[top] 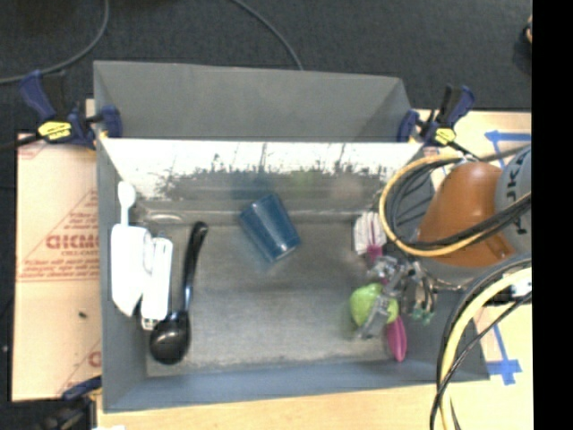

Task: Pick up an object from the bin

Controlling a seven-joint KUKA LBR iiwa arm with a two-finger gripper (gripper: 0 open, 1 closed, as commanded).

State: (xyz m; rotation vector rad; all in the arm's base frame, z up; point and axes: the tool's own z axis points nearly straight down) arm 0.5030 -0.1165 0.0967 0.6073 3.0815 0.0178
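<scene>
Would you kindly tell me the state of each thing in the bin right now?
claw: low over the right end
green ball: on the floor beside the claw
magenta piece: lying at the front right
blue cup: lying on its side, alone near the back wall
black ladle: lying flat, bowl toward the front
white plastic piece: lying flat along the left wall

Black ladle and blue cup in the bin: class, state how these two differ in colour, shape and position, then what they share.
The black ladle is long and thin with a round bowl; the blue cup is short and cylindrical. The ladle lies near the view's left, the cup nearer the middle back. Both lie loose on the bin floor.
</scene>
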